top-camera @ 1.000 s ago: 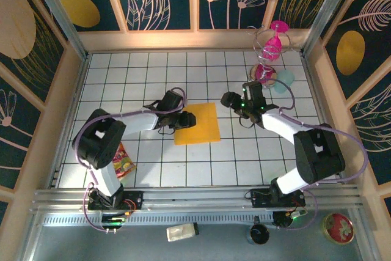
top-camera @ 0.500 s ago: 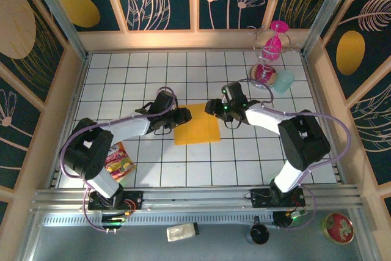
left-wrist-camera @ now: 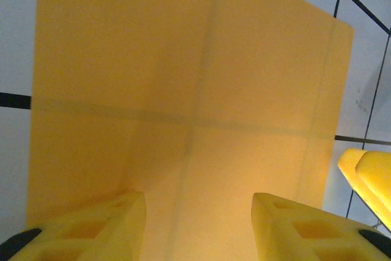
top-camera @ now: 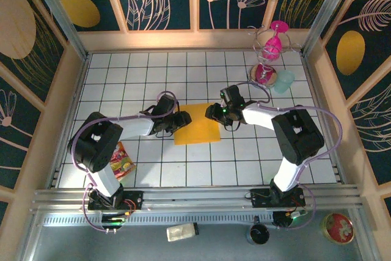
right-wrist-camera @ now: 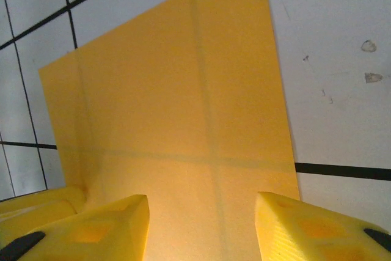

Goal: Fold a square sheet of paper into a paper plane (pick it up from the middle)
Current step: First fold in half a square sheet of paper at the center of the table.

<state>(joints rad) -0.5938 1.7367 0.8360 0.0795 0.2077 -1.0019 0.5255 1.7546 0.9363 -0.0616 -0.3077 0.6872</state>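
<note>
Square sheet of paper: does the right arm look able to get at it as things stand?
Probably yes. The right tool sits at the right edge of the square sheet of paper, jaws open over it, with nothing in between. The left tool is at the opposite edge and does not block it.

The square sheet of paper (top-camera: 197, 124) is thin and plain orange-yellow. It lies flat and unfolded on the white tiled table (top-camera: 153, 169), about the middle, well apart from every edge. Its sides are turned slightly askew to the dark tile lines, which show faintly through it.
</note>
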